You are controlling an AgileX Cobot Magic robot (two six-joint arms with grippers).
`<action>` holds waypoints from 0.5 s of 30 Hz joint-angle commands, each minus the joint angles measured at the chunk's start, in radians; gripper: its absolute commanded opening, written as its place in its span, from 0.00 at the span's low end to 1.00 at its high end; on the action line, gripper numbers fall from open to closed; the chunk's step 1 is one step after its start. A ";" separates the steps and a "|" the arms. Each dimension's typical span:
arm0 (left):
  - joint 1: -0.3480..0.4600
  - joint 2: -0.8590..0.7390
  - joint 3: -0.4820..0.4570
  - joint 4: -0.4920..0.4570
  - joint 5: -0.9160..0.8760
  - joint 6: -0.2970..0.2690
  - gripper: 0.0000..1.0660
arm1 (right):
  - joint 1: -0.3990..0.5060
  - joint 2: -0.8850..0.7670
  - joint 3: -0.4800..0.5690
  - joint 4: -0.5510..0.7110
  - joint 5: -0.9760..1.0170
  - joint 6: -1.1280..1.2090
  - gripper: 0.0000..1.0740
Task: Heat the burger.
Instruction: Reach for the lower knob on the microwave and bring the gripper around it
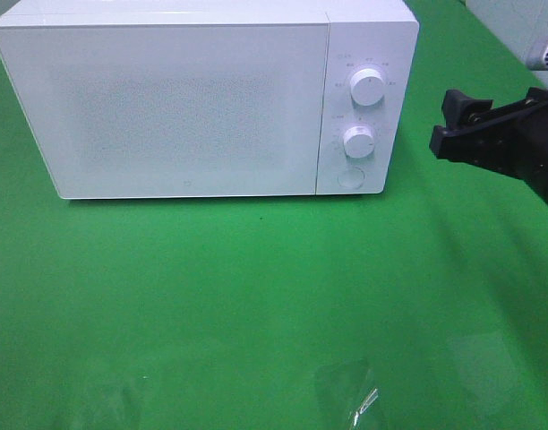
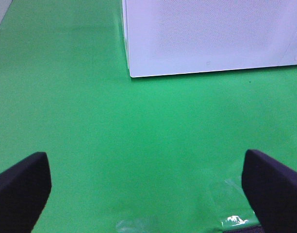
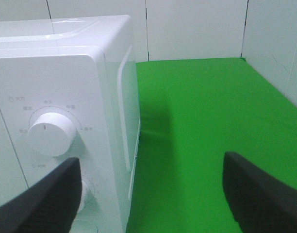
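On the high camera I am finding no burger; the microwave (image 1: pixel 166 98) door is sitting shut, my right pincer (image 1: pixel 446 121) hovering released beside its control panel (image 1: pixel 388 125). Left wrist is showing my left pincer (image 2: pixel 146 187) released over green bench (image 2: pixel 90 121), and right wrist is showing the upper knob (image 3: pixel 51 133) nearest.

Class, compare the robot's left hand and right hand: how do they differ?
The left hand faces the microwave door over the cloth; the right hand faces the upper knob. The left hand is outside the high view; the right hand shows there. Both are open and empty.
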 commanded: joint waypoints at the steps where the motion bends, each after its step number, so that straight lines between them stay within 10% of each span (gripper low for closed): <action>1: 0.003 -0.020 0.003 -0.005 -0.013 0.002 0.94 | 0.081 0.060 -0.001 0.106 -0.112 -0.013 0.71; 15: 0.003 -0.020 0.003 -0.005 -0.013 0.002 0.94 | 0.229 0.220 -0.066 0.264 -0.195 -0.012 0.71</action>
